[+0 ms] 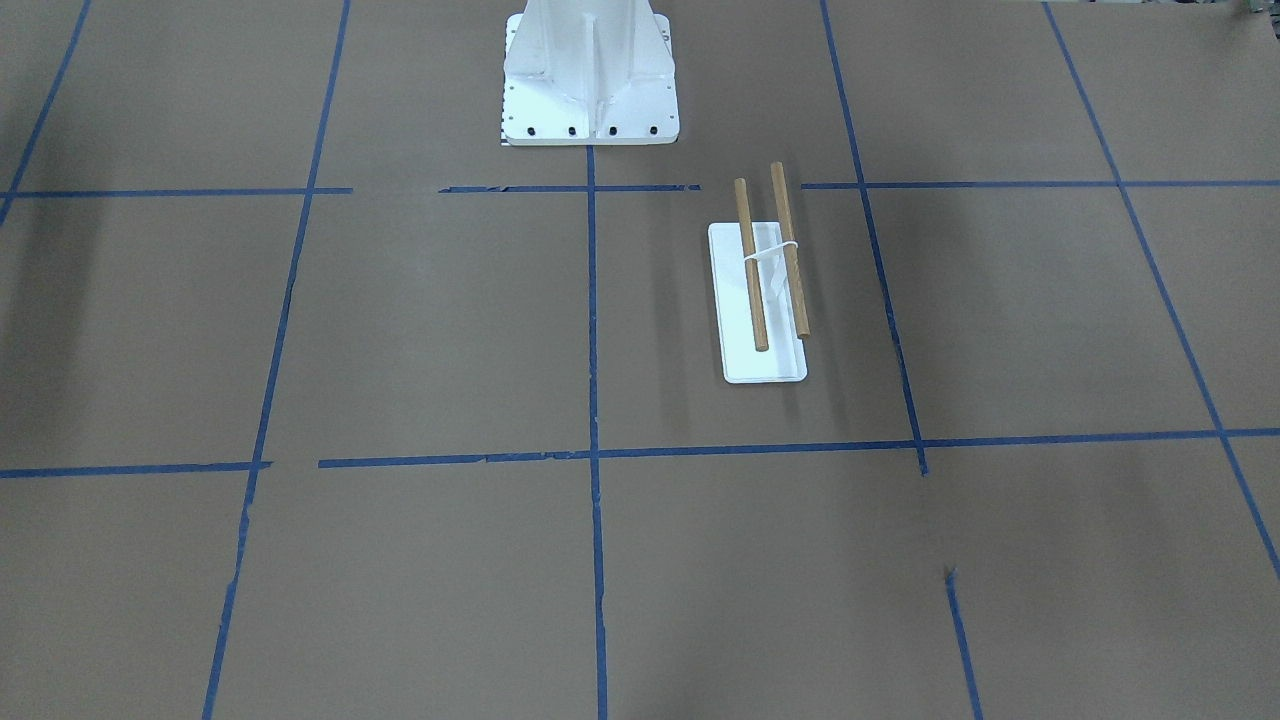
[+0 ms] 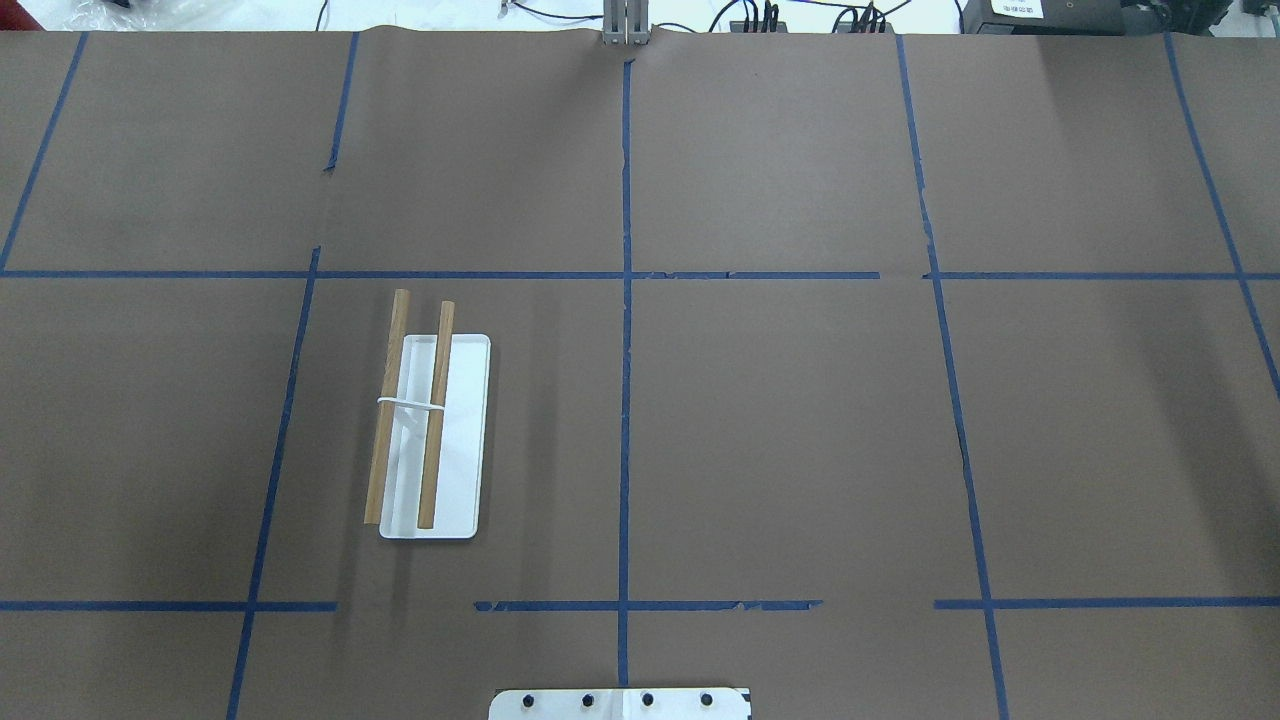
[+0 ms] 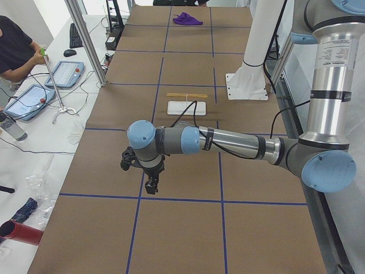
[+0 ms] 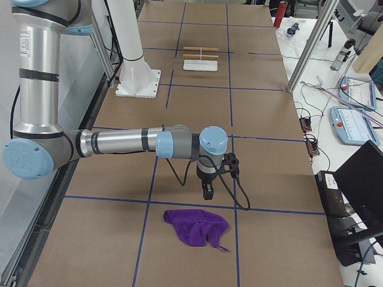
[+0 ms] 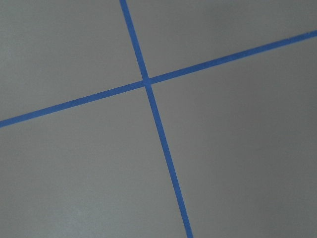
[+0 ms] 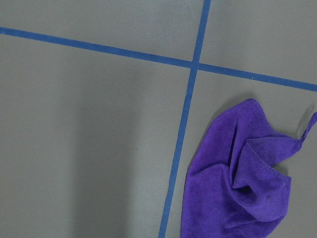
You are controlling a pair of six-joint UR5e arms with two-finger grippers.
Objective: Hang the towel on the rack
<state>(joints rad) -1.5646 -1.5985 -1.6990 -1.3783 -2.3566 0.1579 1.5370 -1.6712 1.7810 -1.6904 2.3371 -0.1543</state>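
Note:
The towel is a crumpled deep-purple cloth lying on the brown table at the robot's right end. It also shows in the right wrist view and far off in the exterior left view. The rack stands bare left of the table's middle line, with a white base and two wooden rods. My right gripper points down well above the table, just short of the towel. My left gripper hangs above bare table at the left end. I cannot tell whether either gripper is open or shut.
The white bolted robot pedestal stands at the table's near middle edge, close to the rack. Blue tape lines cross the brown table. A metal post and side tables with tablets stand beyond the far edge. An operator sits there.

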